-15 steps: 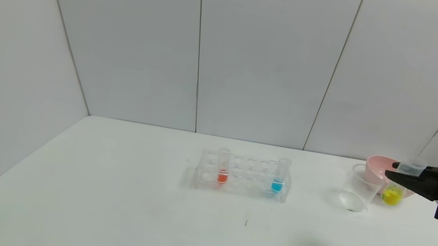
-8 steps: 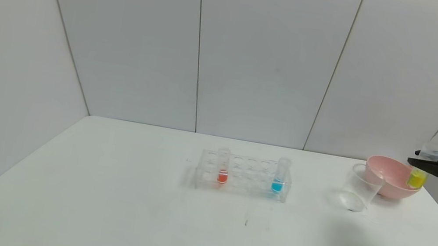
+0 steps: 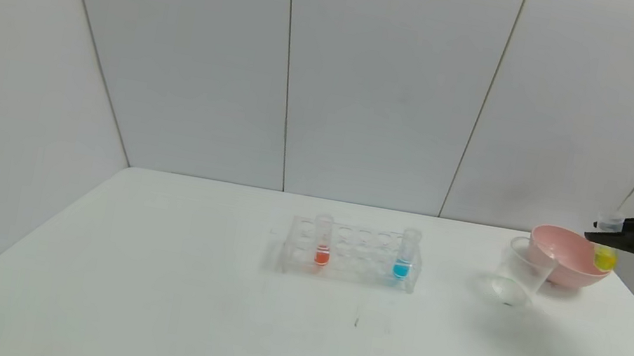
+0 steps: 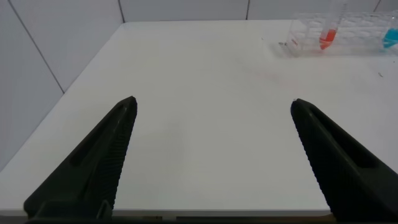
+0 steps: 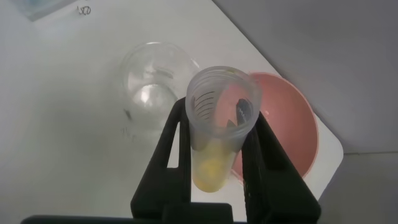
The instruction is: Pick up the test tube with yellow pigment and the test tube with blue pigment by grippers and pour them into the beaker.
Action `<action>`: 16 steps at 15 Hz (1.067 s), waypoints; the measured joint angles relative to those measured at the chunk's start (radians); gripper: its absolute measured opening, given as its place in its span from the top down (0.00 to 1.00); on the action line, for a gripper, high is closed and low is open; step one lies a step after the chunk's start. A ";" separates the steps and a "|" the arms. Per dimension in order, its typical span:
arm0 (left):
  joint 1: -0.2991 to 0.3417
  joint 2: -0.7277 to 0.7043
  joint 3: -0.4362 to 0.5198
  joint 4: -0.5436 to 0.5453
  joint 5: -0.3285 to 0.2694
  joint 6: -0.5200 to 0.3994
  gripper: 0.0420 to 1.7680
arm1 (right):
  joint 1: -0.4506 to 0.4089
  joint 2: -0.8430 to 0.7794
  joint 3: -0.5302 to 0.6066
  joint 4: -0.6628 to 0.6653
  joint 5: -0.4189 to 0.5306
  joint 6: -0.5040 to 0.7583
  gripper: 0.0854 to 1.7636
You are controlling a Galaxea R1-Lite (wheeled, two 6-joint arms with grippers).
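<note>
My right gripper [image 3: 602,237] is shut on the test tube with yellow pigment [image 3: 606,247] and holds it upright above the right rim of the pink bowl [image 3: 561,256]. In the right wrist view the tube [image 5: 219,134] sits between my fingers [image 5: 173,146], above the bowl [image 5: 289,134] and beside the beaker [image 5: 152,84]. The beaker [image 3: 521,271] stands on the table just left of the bowl. The test tube with blue pigment [image 3: 404,256] stands in the right end of the clear rack [image 3: 352,255]. My left gripper [image 4: 211,106] is open and empty over the table's left part.
A tube with red-orange liquid [image 3: 323,242] stands in the rack's left end; it shows in the left wrist view [image 4: 328,34] too. The white table [image 3: 204,314] ends at the right edge close behind the bowl. Grey wall panels stand behind.
My right gripper has carried the yellow tube to the right, from beside the beaker to over the bowl's right rim. The rack, beaker and bowl have not moved.
</note>
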 joint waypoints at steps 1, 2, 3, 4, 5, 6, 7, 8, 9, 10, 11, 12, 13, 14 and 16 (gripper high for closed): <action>0.000 0.000 0.000 0.000 0.000 0.000 0.00 | 0.003 0.021 -0.051 0.051 -0.028 -0.020 0.74; 0.000 0.000 0.000 0.000 0.000 0.000 0.00 | 0.007 0.042 -0.100 0.091 -0.064 -0.040 0.74; 0.000 0.000 0.000 0.000 0.000 0.000 0.00 | 0.011 0.064 -0.154 0.130 -0.104 -0.063 0.74; 0.000 0.000 0.000 0.000 0.000 0.000 0.00 | 0.015 0.085 -0.203 0.171 -0.138 -0.082 0.74; 0.000 0.000 0.000 0.000 0.000 0.000 0.00 | 0.018 0.103 -0.252 0.220 -0.166 -0.098 0.74; 0.000 0.000 0.000 0.000 0.000 0.000 0.00 | 0.023 0.122 -0.300 0.276 -0.197 -0.115 0.74; 0.000 0.000 0.000 0.000 0.000 0.000 0.00 | 0.029 0.135 -0.327 0.296 -0.219 -0.132 0.74; 0.000 0.000 0.000 0.000 0.000 0.000 0.00 | 0.038 0.145 -0.341 0.299 -0.238 -0.140 0.74; 0.000 0.000 0.000 0.000 0.000 0.000 0.00 | 0.050 0.152 -0.347 0.301 -0.258 -0.141 0.74; 0.000 0.000 0.000 0.000 0.000 0.000 0.00 | 0.063 0.157 -0.351 0.303 -0.279 -0.142 0.74; 0.000 0.000 0.000 0.000 0.000 0.000 0.00 | 0.074 0.159 -0.353 0.307 -0.303 -0.143 0.74; 0.000 0.000 0.000 0.000 0.000 0.000 0.00 | 0.087 0.159 -0.354 0.311 -0.328 -0.144 0.74; 0.000 0.000 0.000 0.000 0.000 0.000 0.00 | 0.097 0.158 -0.354 0.324 -0.350 -0.145 0.74; 0.000 0.000 0.000 0.000 0.000 0.000 0.00 | 0.111 0.156 -0.355 0.338 -0.377 -0.145 0.74; 0.000 0.000 0.000 0.000 0.000 0.000 0.00 | 0.139 0.145 -0.355 0.371 -0.440 -0.145 0.74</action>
